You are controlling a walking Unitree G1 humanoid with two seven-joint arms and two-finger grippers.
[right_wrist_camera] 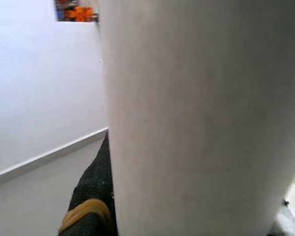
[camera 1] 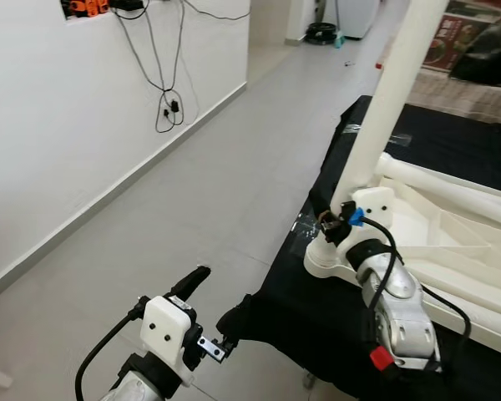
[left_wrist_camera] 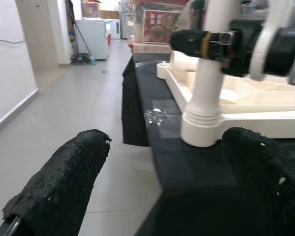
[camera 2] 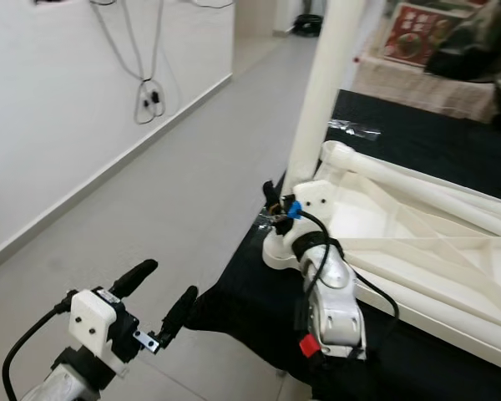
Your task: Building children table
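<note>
A white children's table (camera 1: 451, 242) lies upside down on a surface covered in black cloth (camera 1: 317, 317). One white table leg (camera 1: 392, 92) stands upright in the corner socket (camera 1: 326, 259) nearest me. My right gripper (camera 1: 334, 219) is shut on the base of this leg. In the right wrist view the leg (right_wrist_camera: 196, 118) sits close beside a black finger (right_wrist_camera: 91, 206) with an orange band. My left gripper (camera 1: 215, 299) hangs open and just above the surface's height, just left of the cloth's corner. In its wrist view its fingers (left_wrist_camera: 64, 187) frame the socket (left_wrist_camera: 201, 123).
Grey tiled floor (camera 1: 192, 192) stretches to my left up to a white wall with hanging cables (camera 1: 167, 104). A strip of clear tape (camera 1: 305, 224) lies on the cloth by the socket. Red-patterned items (camera 1: 451, 42) sit behind the table.
</note>
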